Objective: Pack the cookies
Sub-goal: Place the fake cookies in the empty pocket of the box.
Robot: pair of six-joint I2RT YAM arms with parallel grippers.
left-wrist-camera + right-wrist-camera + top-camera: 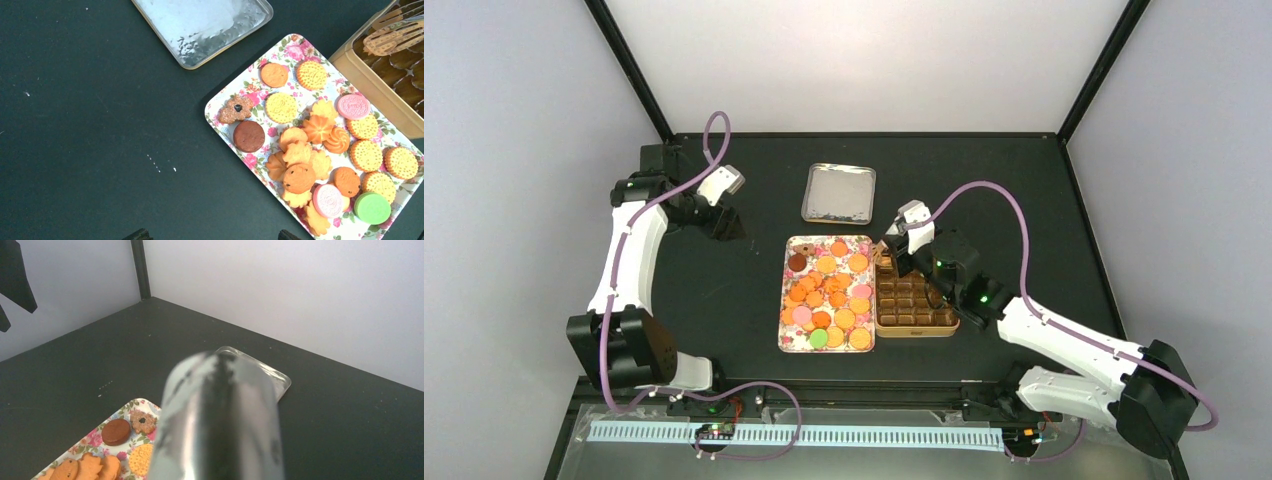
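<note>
**Q:** Many small cookies [829,290] are to be packed. Where are they?
**A:** They lie on a floral tray [250,97] at mid-table, nearest the arm bases. Most are round and orange, with a few pink, green and dark brown.
**Q:** And the container?
**A:** A brown compartmented tin [372,92] sits just beside the tray's right edge, with no cookie visible in it.
**Q:** What about the grippers?
**A:** The right gripper [904,250] hovers at the tin's far end, clenched on a slotted metal tool [395,35]. Off to the left, the left gripper [722,222] hangs over the dark table [724,300], fingers spread and grasping nothing. Farthest back lies a silver lid [838,193].
**Q:** How would a cookie handle?
**A:** Probably light, stiff and brittle, crumbling if squeezed. It is best gripped gently across its rim or lifted from beneath. The dark brown cookie [249,136] sits clear of the overlapping pile, so it looks easiest.
</note>
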